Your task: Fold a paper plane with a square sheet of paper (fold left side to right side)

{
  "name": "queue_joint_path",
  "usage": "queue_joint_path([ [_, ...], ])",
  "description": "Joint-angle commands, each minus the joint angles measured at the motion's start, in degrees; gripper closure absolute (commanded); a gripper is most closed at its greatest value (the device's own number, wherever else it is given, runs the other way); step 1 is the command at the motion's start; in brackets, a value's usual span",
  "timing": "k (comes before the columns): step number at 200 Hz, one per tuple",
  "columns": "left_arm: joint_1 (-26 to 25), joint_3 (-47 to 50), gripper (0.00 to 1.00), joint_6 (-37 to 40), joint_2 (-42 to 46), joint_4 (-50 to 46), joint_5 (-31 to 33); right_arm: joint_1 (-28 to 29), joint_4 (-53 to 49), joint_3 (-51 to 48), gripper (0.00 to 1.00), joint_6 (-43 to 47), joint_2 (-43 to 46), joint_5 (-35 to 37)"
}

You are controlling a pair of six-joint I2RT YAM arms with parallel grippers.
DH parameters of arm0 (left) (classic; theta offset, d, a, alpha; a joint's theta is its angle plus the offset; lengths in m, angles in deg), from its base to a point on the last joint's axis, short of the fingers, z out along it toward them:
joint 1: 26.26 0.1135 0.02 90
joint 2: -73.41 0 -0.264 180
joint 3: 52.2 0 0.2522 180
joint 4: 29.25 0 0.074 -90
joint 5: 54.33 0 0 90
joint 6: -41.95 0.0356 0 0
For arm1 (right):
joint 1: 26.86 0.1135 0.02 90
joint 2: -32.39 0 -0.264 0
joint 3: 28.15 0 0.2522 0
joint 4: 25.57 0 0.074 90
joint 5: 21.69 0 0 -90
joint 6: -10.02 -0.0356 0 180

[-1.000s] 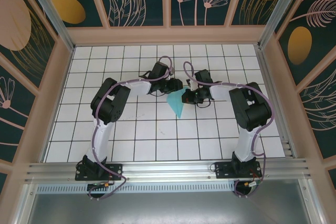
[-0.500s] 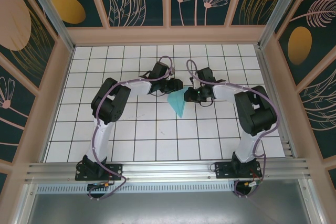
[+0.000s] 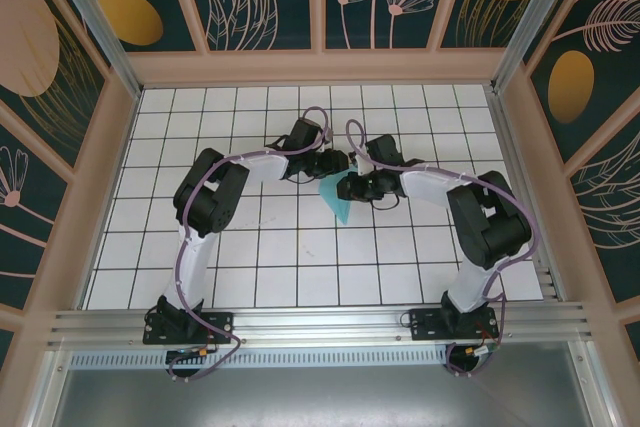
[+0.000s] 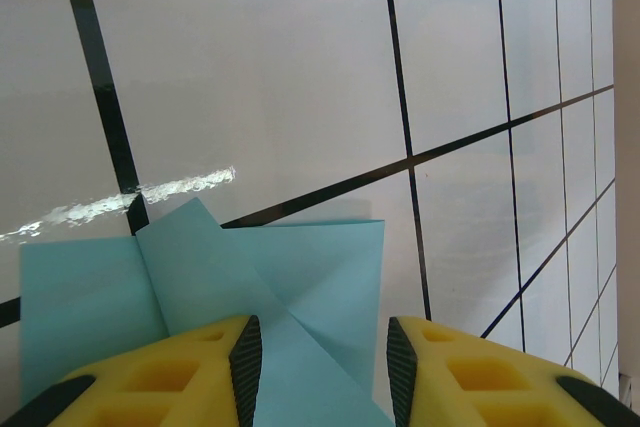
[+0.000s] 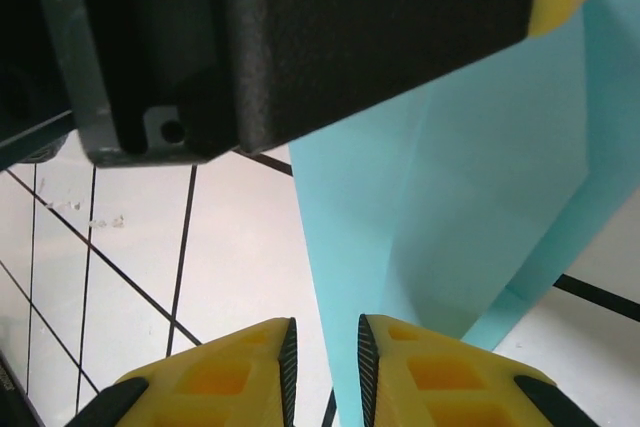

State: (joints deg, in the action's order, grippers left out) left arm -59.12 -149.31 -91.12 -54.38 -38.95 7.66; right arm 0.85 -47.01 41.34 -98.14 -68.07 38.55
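Note:
The turquoise paper (image 3: 339,207) lies on the tiles mid-table as a folded shape with its point toward the near edge. My left gripper (image 3: 337,161) sits over its far edge. In the left wrist view the creased paper (image 4: 300,267) runs beneath and between the left gripper (image 4: 323,347), whose yellow fingers (image 4: 170,372) stand apart. My right gripper (image 3: 350,187) is at the paper's right side. In the right wrist view the right gripper (image 5: 326,347) is slightly open, and a raised flap of paper (image 5: 470,197) has its edge in the narrow gap. The left gripper's black body (image 5: 350,27) hangs just above.
The white tabletop (image 3: 250,247) has black grid lines. Wooden frame walls (image 3: 320,67) close the back and both sides. An aluminium rail (image 3: 320,325) carries both arm bases along the near edge. Free tiles lie left, right and in front of the paper.
The right gripper's jaws parted from shut and it shifted left, closer to the left gripper over the paper. The left gripper stayed in place.

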Motion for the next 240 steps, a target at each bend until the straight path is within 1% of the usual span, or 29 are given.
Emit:
queue_joint_path([
  [1,0.0,1.2,0.59,1.1,-1.2,-0.3,0.3,-0.2,2.3,-0.6,0.74,-0.4,-2.5,-1.2],
  [27,0.1,1.2,0.59,1.3,-0.9,-0.4,0.5,-0.3,-0.2,-0.2,0.74,0.4,-4.3,2.0],
  [34,0.0,1.1,0.59,1.4,-1.0,-0.4,0.5,-0.2,-0.7,-0.3,0.72,0.6,-4.4,2.9],
  [60,0.0,0.6,0.58,1.8,-1.0,-1.1,0.8,-0.3,-2.5,-0.1,0.7,1.5,-5.8,4.1],
  [99,0.7,-0.8,0.55,2.7,-0.8,-2.1,1.6,-0.1,-5.7,-0.3,0.68,2.9,-6.9,8.0],
  [109,1.1,-1.3,0.55,2.9,-1.0,-2.4,1.8,-0.1,-6.3,-0.5,0.7,3.1,-7.0,8.5],
  [120,1.6,-1.9,0.55,3.0,-1.1,-2.5,2.1,0.0,-6.7,-0.9,0.76,3.3,-7.1,9.0],
  [142,2.4,-3.6,0.54,3.5,-1.9,-3.1,2.1,0.1,-7.4,-1.6,0.83,3.6,-7.6,10.3],
  [168,3.1,-5.6,0.54,4.0,-3.1,-4.0,2.2,0.2,-7.7,-3.2,0.84,3.5,-7.5,11.5],
  [201,3.9,-7.1,0.54,4.5,-3.6,-4.3,1.7,0.2,-6.2,-5.0,0.84,3.0,-6.9,10.7],
  [217,4.1,-5.6,0.53,5.2,-1.0,-3.8,1.9,0.1,-4.7,-5.5,0.84,2.5,-6.6,9.5],
  [240,4.1,-1.1,0.55,5.9,4.9,-2.2,2.1,0.1,-3.9,-5.3,0.88,2.3,-6.9,9.2],
])
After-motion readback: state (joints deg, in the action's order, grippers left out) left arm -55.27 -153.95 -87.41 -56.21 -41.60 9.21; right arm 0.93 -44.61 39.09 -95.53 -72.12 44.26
